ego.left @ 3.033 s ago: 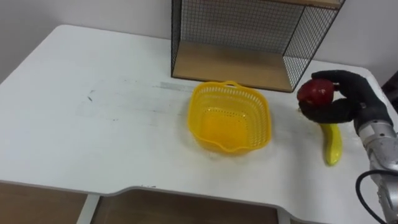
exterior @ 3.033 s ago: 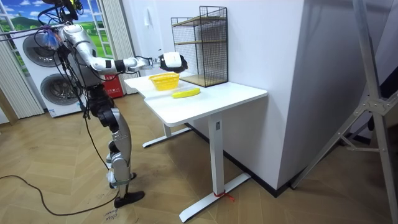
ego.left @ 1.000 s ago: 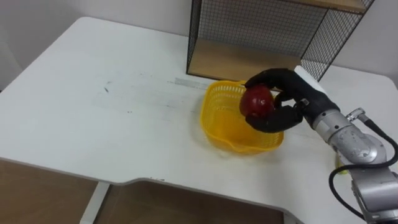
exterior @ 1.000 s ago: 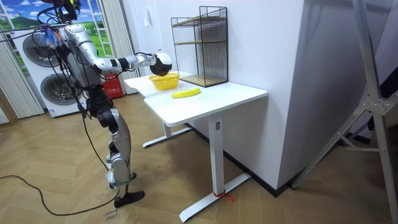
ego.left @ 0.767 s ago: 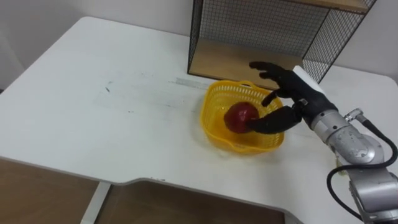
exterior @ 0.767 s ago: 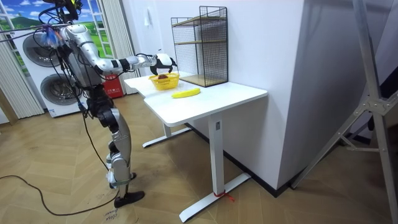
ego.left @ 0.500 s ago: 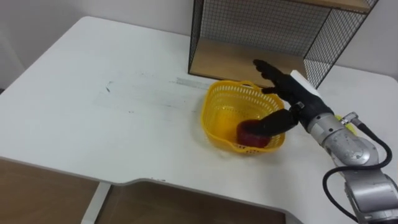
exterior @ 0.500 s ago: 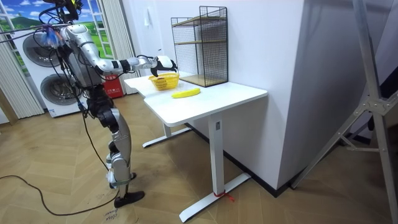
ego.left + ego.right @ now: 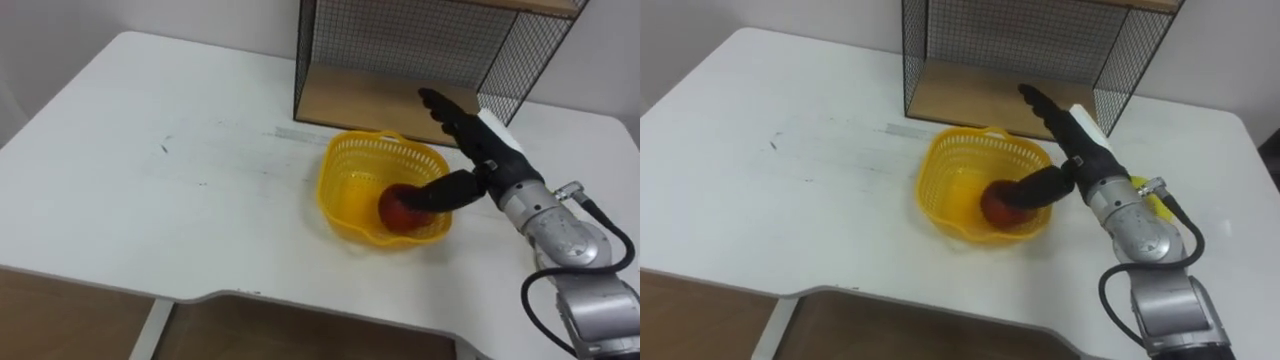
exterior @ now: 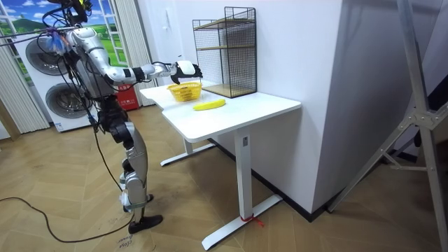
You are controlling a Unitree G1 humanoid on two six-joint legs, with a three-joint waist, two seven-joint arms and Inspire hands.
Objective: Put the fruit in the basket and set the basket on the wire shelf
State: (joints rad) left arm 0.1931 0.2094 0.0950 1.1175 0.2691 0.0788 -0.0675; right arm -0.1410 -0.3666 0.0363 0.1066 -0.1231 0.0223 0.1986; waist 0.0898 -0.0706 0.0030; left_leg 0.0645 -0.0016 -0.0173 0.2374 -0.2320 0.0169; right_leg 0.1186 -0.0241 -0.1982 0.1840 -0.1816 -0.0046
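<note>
A yellow mesh basket (image 9: 342,200) stands on the white table (image 9: 150,200) in front of the wire shelf (image 9: 380,100). A red apple (image 9: 397,210) lies inside the basket at its right side. My right hand (image 9: 478,150) hovers open over the basket's right rim, fingers straight and pointing toward the shelf, thumb reaching down beside the apple. It holds nothing. A banana (image 10: 209,104) lies on the table to the right of the basket, mostly hidden behind my forearm in the eye views. In the room view I stand at the table's long front side with my right arm stretched out.
The black wire shelf (image 10: 227,49) has a wooden bottom board and an upper board, its open front facing the basket. The table's left half is bare white surface. Its front edge has a curved cut-out (image 9: 230,295).
The right hand moved left over the basket, opened and let go of the apple, which dropped into the basket and settled at its right side. The fingers straightened.
</note>
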